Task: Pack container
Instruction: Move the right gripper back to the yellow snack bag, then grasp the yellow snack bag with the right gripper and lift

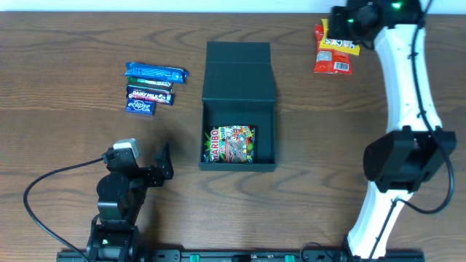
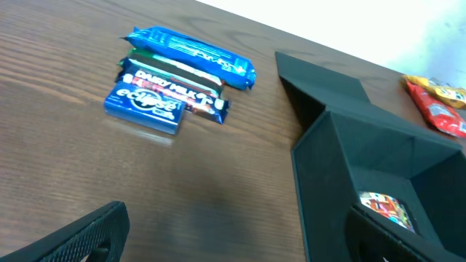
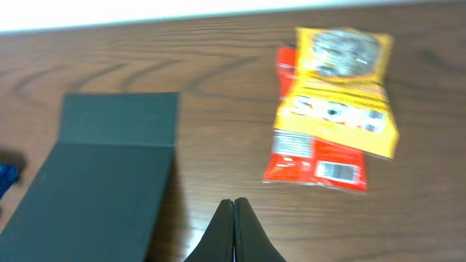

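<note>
Broadly, wood-grain worktop (image 1: 58, 145) carrying everything. Right arm (image 1: 404, 94) reaching along right side to far corner, right jaws pressing fully together, gripping nothing. Container (image 1: 238, 76) sitting mid-worktop, long axis running far-to-near, mouth facing up, flap lid lying open toward far edge. Left arm (image 1: 120, 196) sitting near-left, left jaws gaping wide, holding nothing. Red-and-yellow packets (image 1: 335, 49) lying far right, just beside right jaws. Haribo packet (image 1: 233, 144) lying inside container. Blue bars (image 1: 151, 87) clustering left of container, apart from it.
</note>
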`<state>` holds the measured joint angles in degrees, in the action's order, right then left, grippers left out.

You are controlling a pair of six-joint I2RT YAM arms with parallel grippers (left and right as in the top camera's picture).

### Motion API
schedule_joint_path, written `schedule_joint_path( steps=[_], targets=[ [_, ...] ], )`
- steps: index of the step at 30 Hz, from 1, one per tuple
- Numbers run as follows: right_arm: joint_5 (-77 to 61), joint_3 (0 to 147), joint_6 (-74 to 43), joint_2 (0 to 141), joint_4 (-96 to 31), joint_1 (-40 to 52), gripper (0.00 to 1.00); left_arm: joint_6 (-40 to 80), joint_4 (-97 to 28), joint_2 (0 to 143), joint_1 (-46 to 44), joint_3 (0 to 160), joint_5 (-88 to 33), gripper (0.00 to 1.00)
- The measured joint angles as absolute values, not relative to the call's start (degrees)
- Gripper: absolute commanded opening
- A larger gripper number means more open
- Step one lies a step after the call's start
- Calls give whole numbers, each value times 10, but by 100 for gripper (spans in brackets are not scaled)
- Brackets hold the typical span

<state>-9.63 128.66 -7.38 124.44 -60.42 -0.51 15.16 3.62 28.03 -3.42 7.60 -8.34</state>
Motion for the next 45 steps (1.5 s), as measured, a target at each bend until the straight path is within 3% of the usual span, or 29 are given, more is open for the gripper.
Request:
schedule_joint_path(
  steps=[11, 20, 21, 24, 25, 31, 45],
  targets=[
    [-179, 1293, -138, 1371, -519, -24, 1, 152, 36, 280, -34, 76, -51, 95],
    [-187, 1462, -153, 1441, -496, -43, 3, 166, 35, 280, -34, 76, -34, 95],
    [-186, 1469, -154, 1444, -491, -49, 23, 167, 35, 280, -34, 76, -34, 95],
    [-176, 1472, -157, 1451, -489, -65, 67, 174, 34, 280, -34, 76, -34, 95],
    [-171, 1472, -159, 1454, -489, -69, 74, 177, 34, 280, -34, 76, -34, 95],
    [-162, 1472, -157, 1475, -482, -100, 78, 182, 29, 280, -34, 76, -32, 95],
    [-259, 1472, -182, 1555, -472, -154, 76, 183, 18, 280, -34, 76, -8, 95]
  ],
)
